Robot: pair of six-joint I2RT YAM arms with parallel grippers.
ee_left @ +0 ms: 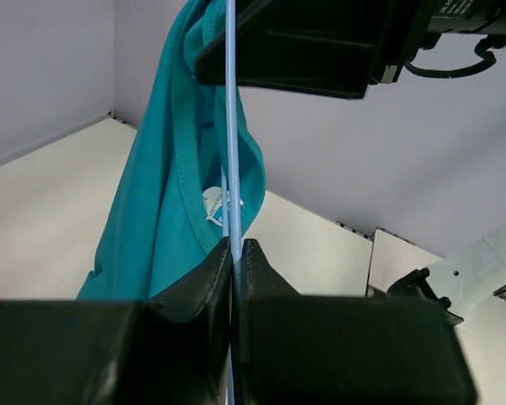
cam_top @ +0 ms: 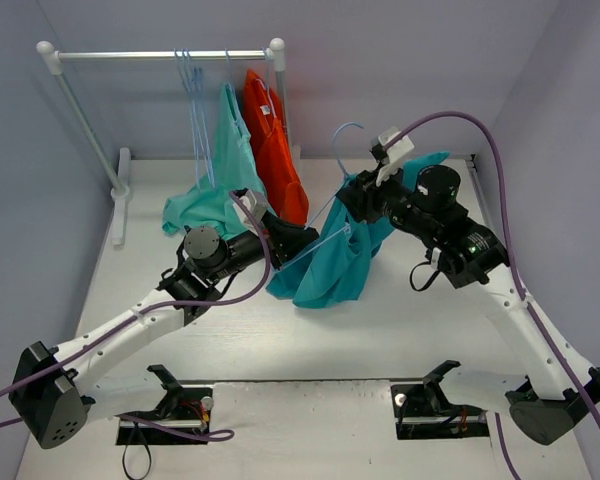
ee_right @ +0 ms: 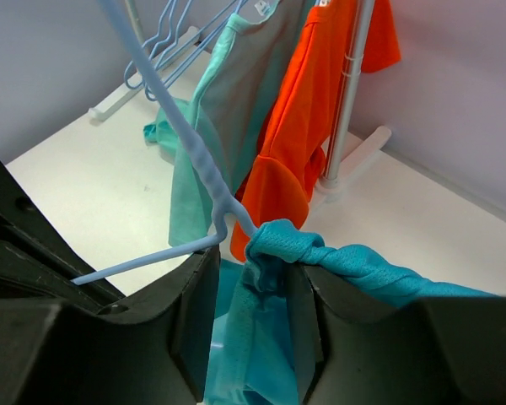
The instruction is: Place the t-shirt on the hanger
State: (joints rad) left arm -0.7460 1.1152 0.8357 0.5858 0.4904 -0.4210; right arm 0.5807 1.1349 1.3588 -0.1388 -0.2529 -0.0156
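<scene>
The teal t-shirt [cam_top: 335, 265] hangs bunched from the pale-blue hanger [cam_top: 345, 135] above the middle of the table. My left gripper [cam_top: 305, 238] is shut on the hanger's sloping shoulder arm, pinched between its fingertips [ee_left: 236, 249]; the t-shirt [ee_left: 164, 211] with its white label [ee_left: 215, 205] drapes behind. My right gripper [ee_right: 251, 270] sits at the hanger's neck [ee_right: 185, 135]. Its jaws stand apart, with a twisted fold of the t-shirt [ee_right: 363, 266] lying between them against the right finger [ee_right: 302, 312]. A gap shows beside the left finger [ee_right: 198, 295].
A white clothes rack [cam_top: 160, 56] stands at the back left with spare blue hangers [cam_top: 192, 90], a mint-green garment [cam_top: 215, 190] trailing onto the table, and an orange garment [cam_top: 275, 150]. The rack's pole [ee_right: 346, 110] is close behind the held hanger.
</scene>
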